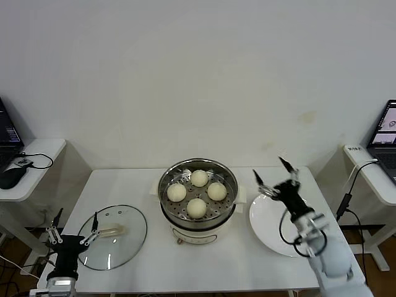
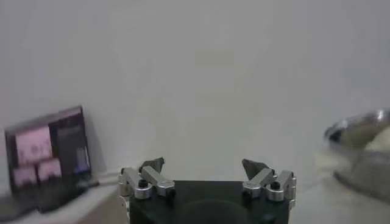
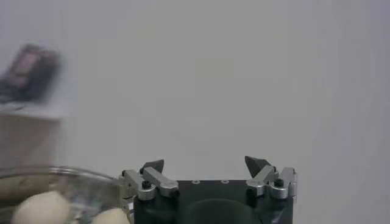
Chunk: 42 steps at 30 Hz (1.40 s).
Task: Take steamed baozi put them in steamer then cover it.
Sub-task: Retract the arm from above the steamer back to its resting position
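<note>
The steamer (image 1: 230, 199), a shiny steel pot on a white base, stands at the table's middle with four cream-white baozi (image 1: 197, 207) on its perforated tray. Its rim also shows in the left wrist view (image 2: 359, 143), and two baozi (image 3: 41, 208) show in the right wrist view. The glass cover (image 1: 127, 244) with a cream handle lies flat on the table, left of the steamer. My left gripper (image 1: 74, 223) is open and empty, just left of the cover. My right gripper (image 1: 270, 169) is open and empty, raised above the white plate (image 1: 269, 226), right of the steamer.
Side tables stand on both sides, with a laptop (image 1: 387, 133) on the right one and a laptop with a mouse (image 1: 9, 176) on the left one. A white wall is close behind the table.
</note>
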Motion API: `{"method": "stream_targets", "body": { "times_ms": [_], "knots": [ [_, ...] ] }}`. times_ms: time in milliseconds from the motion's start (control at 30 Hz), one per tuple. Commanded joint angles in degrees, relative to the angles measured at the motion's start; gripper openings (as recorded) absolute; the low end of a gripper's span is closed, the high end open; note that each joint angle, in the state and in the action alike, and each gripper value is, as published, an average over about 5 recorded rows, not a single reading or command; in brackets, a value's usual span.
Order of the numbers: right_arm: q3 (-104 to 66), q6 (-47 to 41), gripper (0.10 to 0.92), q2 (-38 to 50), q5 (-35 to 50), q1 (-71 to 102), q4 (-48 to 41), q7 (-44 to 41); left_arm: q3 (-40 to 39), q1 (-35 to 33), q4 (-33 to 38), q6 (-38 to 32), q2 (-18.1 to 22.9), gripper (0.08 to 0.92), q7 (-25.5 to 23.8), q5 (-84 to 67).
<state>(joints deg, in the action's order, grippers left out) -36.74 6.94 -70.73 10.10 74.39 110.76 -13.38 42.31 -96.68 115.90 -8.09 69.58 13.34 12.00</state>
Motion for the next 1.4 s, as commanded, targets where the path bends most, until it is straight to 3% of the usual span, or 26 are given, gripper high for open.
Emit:
{"method": "stream_targets", "body": {
  "times_ms": [33, 467, 700, 1400],
  "knots": [
    [-14.82, 6.11, 0.823, -13.1, -1.95, 15.3, 2.67, 1.55, 2.7, 0.13, -9.81, -6.98, -0.99, 0.823, 3.4, 50.84],
    [-22.55, 7.22, 0.823, -11.24, -0.52, 16.82, 0.16, 5.59, 2.01, -3.66, -10.4, -4.38, 0.0, 0.823, -1.04, 58.02],
    [-22.48, 7.16, 0.822, -11.56, -1.1, 16.89, -0.01, 5.81, 1.32, 1.91, -13.28, -4.04, 0.72, 0.823, -1.32, 58.01],
    [-22.16, 8.12, 0.823, -13.6, -3.65, 18.22, -1.1, 5.71, -2.78, 14.6, -26.71, -3.44, -2.08, 0.823, -2.79, 56.96]
  ]
}}
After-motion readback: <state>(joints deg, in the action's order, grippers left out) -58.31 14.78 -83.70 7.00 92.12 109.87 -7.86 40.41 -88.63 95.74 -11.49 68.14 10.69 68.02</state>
